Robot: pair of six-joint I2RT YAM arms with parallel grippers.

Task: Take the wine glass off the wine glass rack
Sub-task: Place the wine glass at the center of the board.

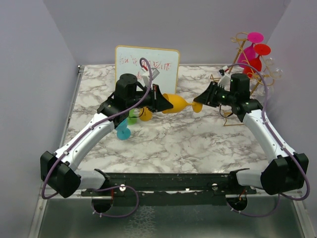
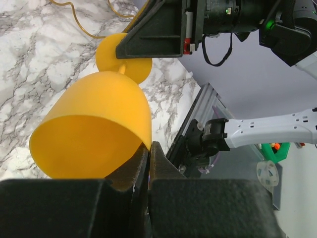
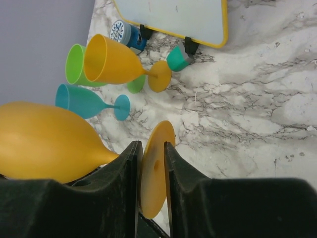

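Left claw is pinching rim of orange wine glass; right claw is straddling its foot, grip unclear.

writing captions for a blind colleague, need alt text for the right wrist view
An orange wine glass fills the foreground sideways, its round foot between the two black fingers of the right claw. Beyond, on the marble table, a second orange glass, a green glass and a teal glass stand upright near a yellow-framed whiteboard.
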